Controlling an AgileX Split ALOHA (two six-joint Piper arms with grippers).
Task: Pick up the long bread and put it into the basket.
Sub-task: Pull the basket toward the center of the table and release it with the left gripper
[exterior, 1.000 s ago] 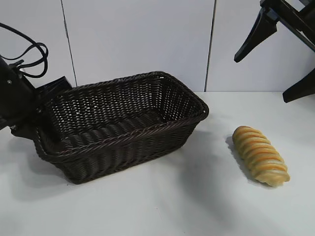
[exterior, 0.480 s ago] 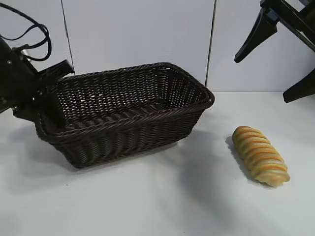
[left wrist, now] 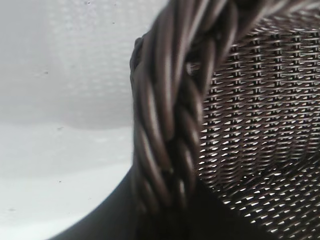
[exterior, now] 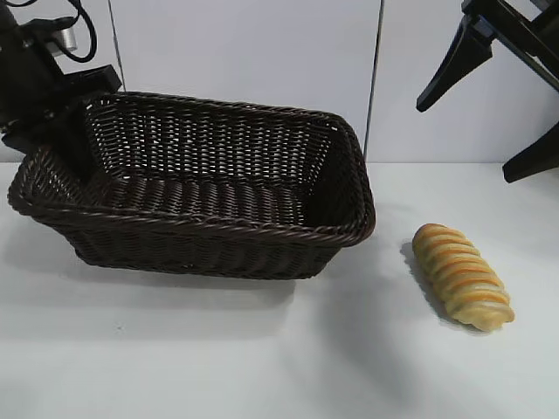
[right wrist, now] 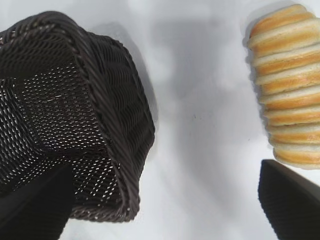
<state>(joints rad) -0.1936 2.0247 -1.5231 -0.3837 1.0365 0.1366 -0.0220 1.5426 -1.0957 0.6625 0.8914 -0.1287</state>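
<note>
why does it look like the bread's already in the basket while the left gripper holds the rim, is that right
Not quite: the bread is not in the basket. It lies on the table, apart from the basket, on the right arm's side, as the exterior view shows. The rest stands: the left gripper is clamped on the basket's rim at its far-left end.

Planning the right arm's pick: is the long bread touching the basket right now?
Apart. The exterior view shows bare white table between the long bread and the basket.
</note>
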